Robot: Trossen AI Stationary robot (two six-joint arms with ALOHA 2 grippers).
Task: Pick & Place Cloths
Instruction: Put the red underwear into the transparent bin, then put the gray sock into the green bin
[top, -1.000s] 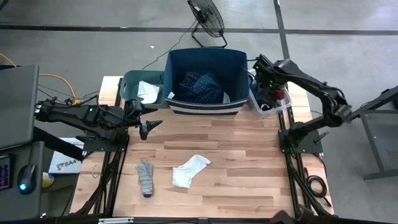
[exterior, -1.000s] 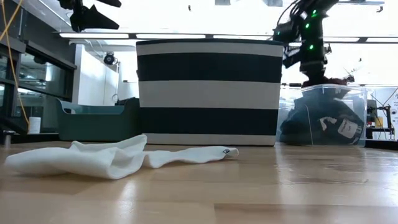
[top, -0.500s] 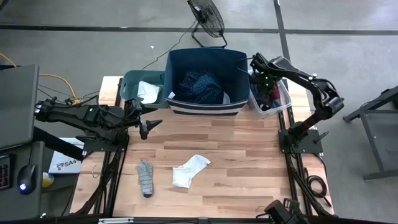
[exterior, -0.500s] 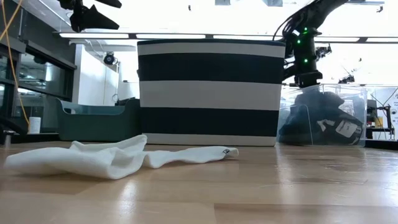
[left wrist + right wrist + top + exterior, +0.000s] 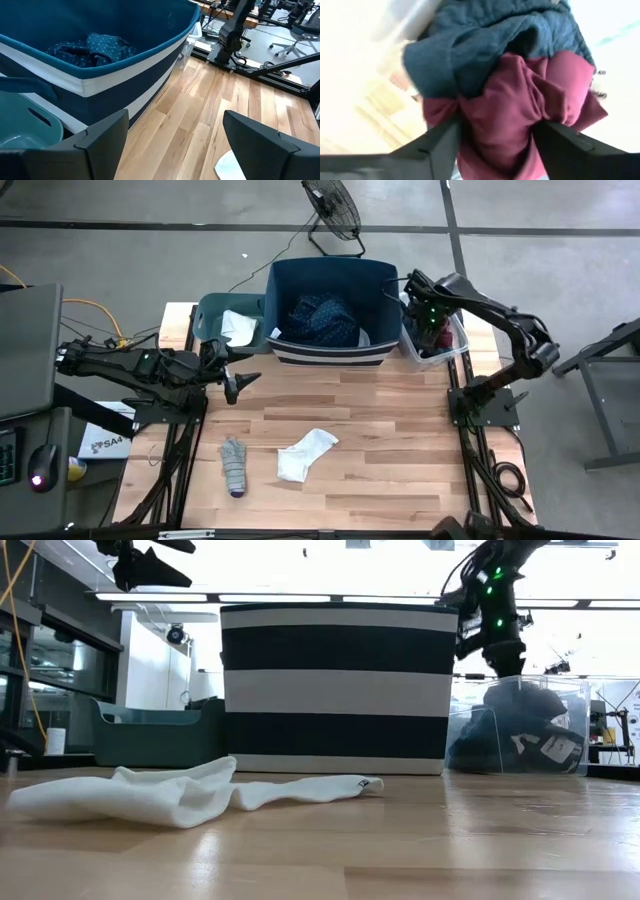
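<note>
My right gripper [image 5: 432, 321] hangs over the clear bin [image 5: 452, 346] at the far right. Its fingers are open on either side of a maroon cloth [image 5: 520, 100], which lies on a dark blue-black cloth [image 5: 470, 45] in that bin. My left gripper [image 5: 240, 385] waits open above the table's left side, holding nothing. A white sock [image 5: 305, 452] and a grey sock [image 5: 233, 466] lie flat on the table near the front. A navy dotted cloth [image 5: 322, 318] lies in the navy striped bin [image 5: 330, 355]. A pale cloth [image 5: 238, 328] lies in the teal bin [image 5: 212, 312]. My right gripper comes down from above with its fingers [image 5: 435, 147] spread on both sides of the maroon cloth's bunched top [image 5: 495, 125]. The cloth rests on the heap in the clear bin. Whether the fingers touch it, I cannot tell.
The three bins stand in a row along the table's far edge. A fan [image 5: 332, 210] stands on the floor beyond them. Bare wood [image 5: 400, 440] lies between the socks and the right edge.
My right gripper has stayed over the clear bin, shifting slightly toward the navy bin and back, while its arm swung a little. In the low view, the cloth heap inside the clear bin stands higher than a second ago.
</note>
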